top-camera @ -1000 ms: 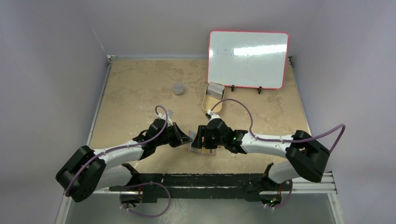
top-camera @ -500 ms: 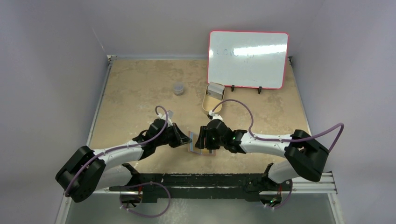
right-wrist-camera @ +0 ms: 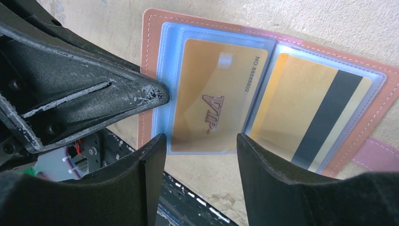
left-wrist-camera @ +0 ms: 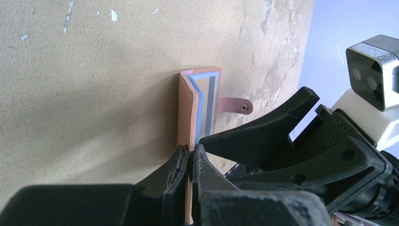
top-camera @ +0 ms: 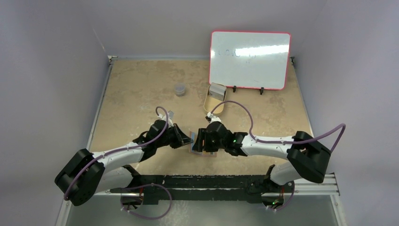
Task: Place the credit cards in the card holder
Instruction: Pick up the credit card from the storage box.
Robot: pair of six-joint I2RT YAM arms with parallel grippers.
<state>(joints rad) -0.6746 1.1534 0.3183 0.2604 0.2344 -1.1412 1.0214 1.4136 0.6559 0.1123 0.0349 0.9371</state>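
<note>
The reddish-brown card holder (top-camera: 205,152) lies open near the table's front edge. My left gripper (top-camera: 190,140) is shut on the edge of its left flap (left-wrist-camera: 184,108) and holds that flap raised. In the right wrist view the holder's leather rim (right-wrist-camera: 149,56) frames clear sleeves. They hold a gold "VIP" card (right-wrist-camera: 216,94) and a gold card with a dark stripe (right-wrist-camera: 306,113). My right gripper (right-wrist-camera: 201,139) is open and empty just above the holder's near edge. It also shows in the top view (top-camera: 201,141). More grey cards (top-camera: 217,89) stand in the tin at the back.
A tan oval tin (top-camera: 208,104) sits behind the holder. A red-framed whiteboard (top-camera: 249,59) stands at the back right. A small grey jar (top-camera: 179,89) is at the back left. The holder's snap strap (left-wrist-camera: 237,106) points away from my left gripper. The two grippers are almost touching.
My right gripper has edged slightly left and nearer over the open holder. My left gripper keeps its hold on the flap.
</note>
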